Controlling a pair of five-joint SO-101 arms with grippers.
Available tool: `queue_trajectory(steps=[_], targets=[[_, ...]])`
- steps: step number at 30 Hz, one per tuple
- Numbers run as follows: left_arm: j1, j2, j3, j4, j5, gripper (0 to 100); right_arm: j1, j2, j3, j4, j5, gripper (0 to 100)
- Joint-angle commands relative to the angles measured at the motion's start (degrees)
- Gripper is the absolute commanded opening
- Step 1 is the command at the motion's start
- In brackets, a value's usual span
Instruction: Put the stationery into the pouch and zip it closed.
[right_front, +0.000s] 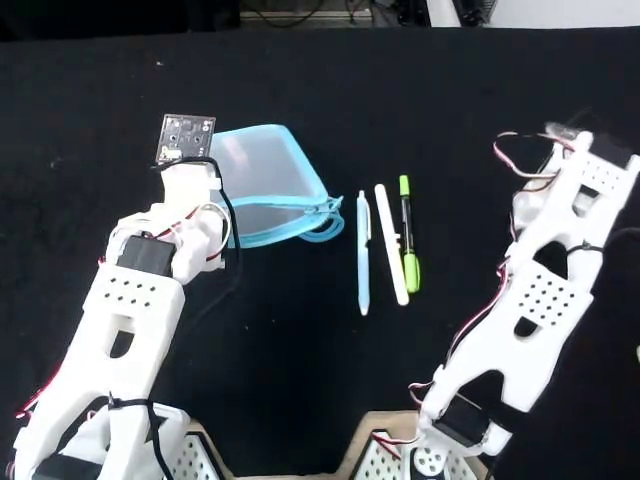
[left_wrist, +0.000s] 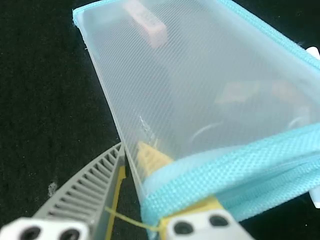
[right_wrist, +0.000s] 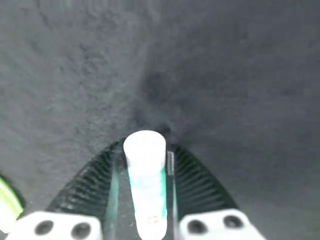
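A translucent pouch (right_front: 265, 180) with a teal zipper lies at the back left; a small white block (left_wrist: 145, 22) shows through its wall (left_wrist: 200, 85). My left gripper (right_front: 222, 215) is shut on the pouch's edge (left_wrist: 131, 165), one finger inside and one outside. A blue pen (right_front: 363, 255), a white pen (right_front: 392, 245) and a green pen (right_front: 408, 235) lie side by side mid-table. My right gripper (right_front: 522, 212) hangs to the right of the pens, shut (right_wrist: 145, 165) on a white tube with a teal label (right_wrist: 145, 200) above the black cloth.
Black cloth (right_front: 320, 90) covers the table. The green pen's tip (right_wrist: 9, 205) shows beside the right gripper. Both arm bases (right_front: 400, 460) stand at the front edge. Open cloth lies in front of the pens.
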Motion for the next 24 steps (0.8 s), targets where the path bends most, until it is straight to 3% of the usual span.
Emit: queue_trajectory(steps=[1,10,17,24], targets=[[0.4,0.9,4.1,0.6,0.3,3,1.8,-10.8,-5.8,1.5,-2.6,1.1],[0.4,0.9,4.1,0.5,0.3,3,0.9,-29.4,5.0,1.8,-10.8,1.1],[0.5,0.9,4.1,0.4,0.3,3,-6.5,-48.1,24.2,1.5,-11.5,1.1],[0.5,0.9,4.1,0.6,0.3,3,-12.5,-62.4,33.2,1.4,-11.6,1.1]])
